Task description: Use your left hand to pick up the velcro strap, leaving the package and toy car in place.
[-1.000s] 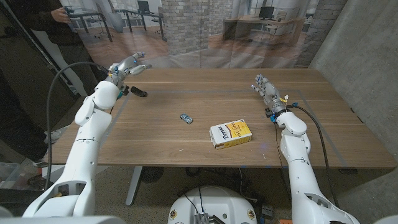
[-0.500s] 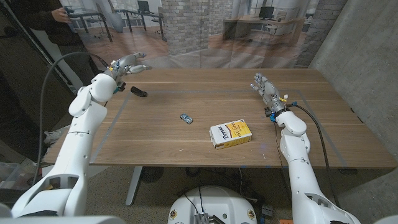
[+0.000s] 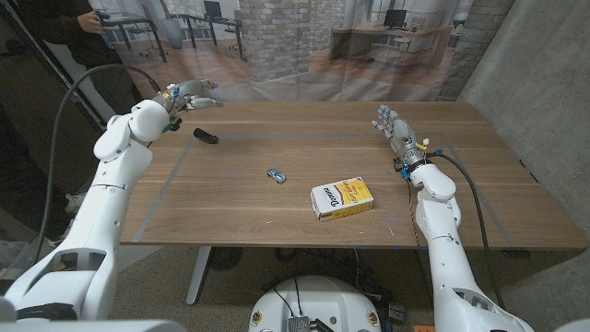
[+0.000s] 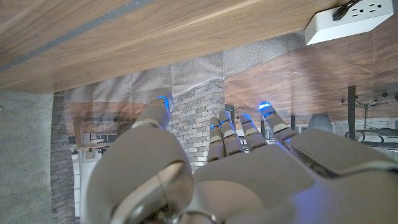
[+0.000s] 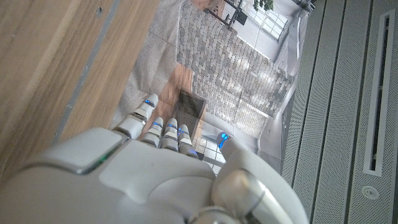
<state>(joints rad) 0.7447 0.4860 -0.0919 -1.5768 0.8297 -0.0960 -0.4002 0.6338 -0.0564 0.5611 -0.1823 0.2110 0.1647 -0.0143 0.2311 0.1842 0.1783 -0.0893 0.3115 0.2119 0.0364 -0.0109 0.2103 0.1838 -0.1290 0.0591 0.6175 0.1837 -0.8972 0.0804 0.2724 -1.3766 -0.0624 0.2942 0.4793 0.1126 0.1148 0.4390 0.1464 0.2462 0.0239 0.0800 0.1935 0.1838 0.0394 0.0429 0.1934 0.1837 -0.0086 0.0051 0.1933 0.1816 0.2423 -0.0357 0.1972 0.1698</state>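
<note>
Now, as I read my head view:
Velcro strap: one, a small dark strap (image 3: 206,137) that lay on the wooden table (image 3: 277,207) in the upper left of the frame, untouched.
My left hand: it (image 3: 189,95) hung in the upper left, above and left of the strap and apart from it, near the table's far left corner; fingers spread, grasping nothing. In my left wrist view the hand (image 4: 205,168) showed from the palm side, fingers apart and bare.
My right hand: it (image 3: 392,127) stood over the table in the upper right of the frame, fingers extended close together, nothing in it; well apart from every object. My right wrist view showed the hand (image 5: 155,168) from the palm side beside the table's wood.
Package: one white and yellow box (image 3: 340,198), closed, lying right of centre; I could not tell what it held.
Toy car: one, small and blue (image 3: 276,175), at the frame's centre, up and left of the package, not touching it.
Count: one strap, one car, one package.
</note>
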